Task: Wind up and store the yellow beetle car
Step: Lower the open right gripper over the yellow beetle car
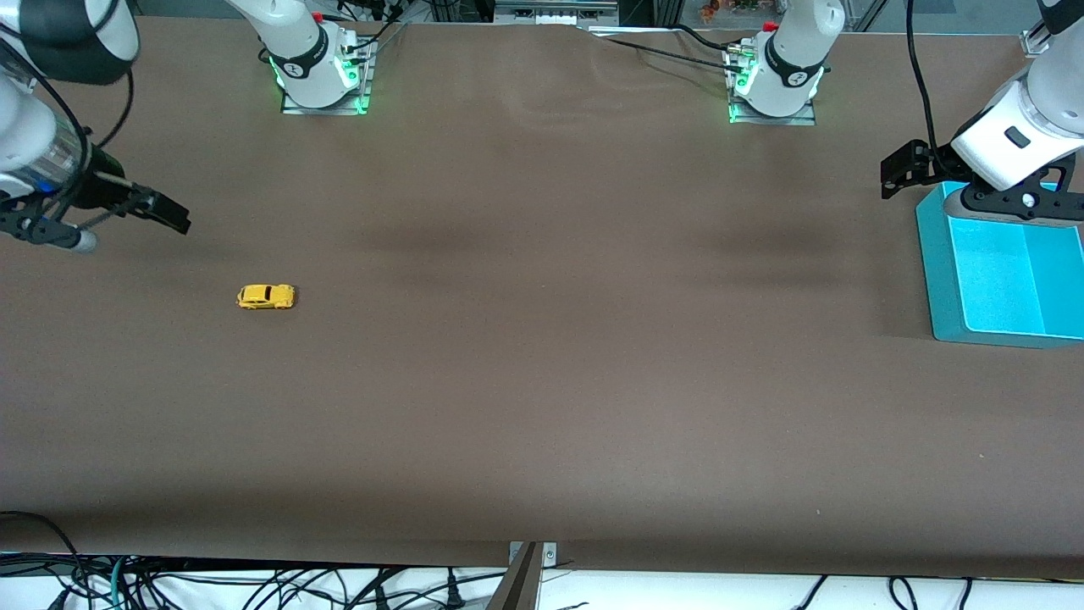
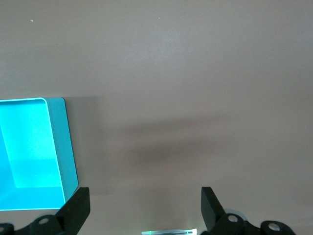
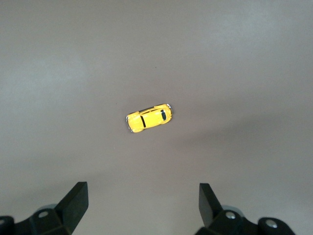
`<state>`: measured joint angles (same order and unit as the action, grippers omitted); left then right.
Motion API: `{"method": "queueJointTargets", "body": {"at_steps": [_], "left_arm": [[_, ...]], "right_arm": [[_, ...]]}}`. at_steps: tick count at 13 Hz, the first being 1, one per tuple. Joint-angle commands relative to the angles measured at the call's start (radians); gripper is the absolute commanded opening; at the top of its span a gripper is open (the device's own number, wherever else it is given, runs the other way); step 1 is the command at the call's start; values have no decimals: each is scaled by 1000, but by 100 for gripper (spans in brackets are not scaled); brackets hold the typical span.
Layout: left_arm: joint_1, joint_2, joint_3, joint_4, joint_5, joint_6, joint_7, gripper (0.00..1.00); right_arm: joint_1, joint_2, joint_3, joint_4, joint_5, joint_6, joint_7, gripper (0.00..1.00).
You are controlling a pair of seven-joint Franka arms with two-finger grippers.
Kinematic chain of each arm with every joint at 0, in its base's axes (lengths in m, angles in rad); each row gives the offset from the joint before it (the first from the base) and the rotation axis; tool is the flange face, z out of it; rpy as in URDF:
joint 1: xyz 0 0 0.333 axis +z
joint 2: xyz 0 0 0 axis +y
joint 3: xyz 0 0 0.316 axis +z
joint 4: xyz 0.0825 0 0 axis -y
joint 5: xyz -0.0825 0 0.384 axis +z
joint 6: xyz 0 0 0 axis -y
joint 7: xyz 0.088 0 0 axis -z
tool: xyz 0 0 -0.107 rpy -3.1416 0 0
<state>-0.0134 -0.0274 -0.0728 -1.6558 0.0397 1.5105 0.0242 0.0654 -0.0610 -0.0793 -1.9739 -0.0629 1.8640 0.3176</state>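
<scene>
The yellow beetle car [image 1: 266, 296] stands on its wheels on the brown table, toward the right arm's end. It also shows in the right wrist view [image 3: 148, 118], ahead of the fingertips. My right gripper [image 1: 165, 213] hangs open and empty in the air over the table, beside the car and apart from it; its own view shows it [image 3: 142, 200] with the jaws wide apart. My left gripper [image 1: 899, 169] is open and empty in the air at the edge of a teal bin, and shows in its own view [image 2: 144, 205].
An open teal bin [image 1: 931, 271] sits at the left arm's end of the table, with nothing seen inside; it also shows in the left wrist view [image 2: 61, 147]. The two arm bases stand along the table's farthest edge. Cables hang below the nearest edge.
</scene>
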Motion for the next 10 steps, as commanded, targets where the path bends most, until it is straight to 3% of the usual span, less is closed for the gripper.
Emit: {"method": "queueJointTargets", "body": {"at_steps": [1,5,10], "left_arm": [[-2,15,-2,31,20,-24,16,100],[-2,15,-4,31,20,-24,14,100],[-3,15,-5,31,19,-32,11,100]], "right_arm": [[-4,10,1,-97,6,127,141,100],[-6,41,-11,-213,5,309,444,100],[-9,121,-16,-269,6,461,1013,100]]}}
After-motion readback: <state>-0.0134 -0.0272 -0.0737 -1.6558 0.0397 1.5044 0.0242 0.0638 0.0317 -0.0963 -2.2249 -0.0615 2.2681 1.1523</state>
